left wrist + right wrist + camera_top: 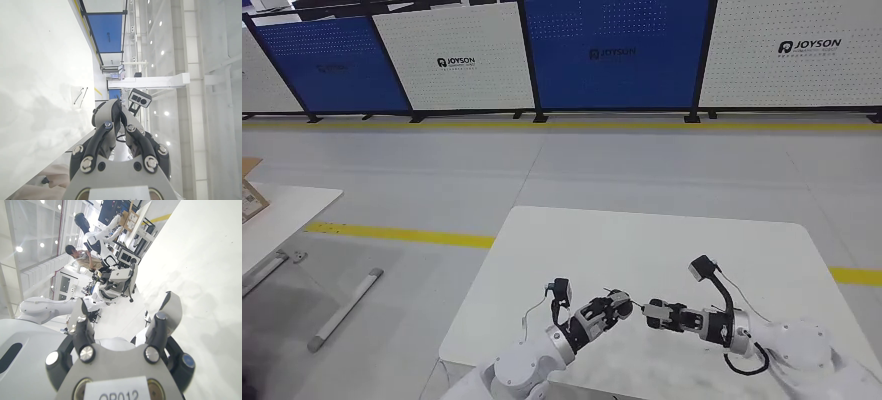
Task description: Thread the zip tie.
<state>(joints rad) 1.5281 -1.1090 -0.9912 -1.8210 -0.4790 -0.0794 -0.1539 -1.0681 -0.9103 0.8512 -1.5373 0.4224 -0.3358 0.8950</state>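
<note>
Black thin plastic zip tie (129, 292) is pinched in your left gripper (117, 103). Its fingers are pressed together on the tie, and one end sticks out past them. You hold it over the near part of the flat white table (662, 250). Your right gripper (125, 300) is close by, facing it, with its fingers wide apart. Two more thin dark zip ties (84, 97) lie side by side on the table.

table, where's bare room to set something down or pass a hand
Bare: the far half of the table, up to its far edge and corners. Crowded: the near middle, where the left gripper, shut on a tie, faces the open right gripper; two loose ties lie beyond them.
</note>
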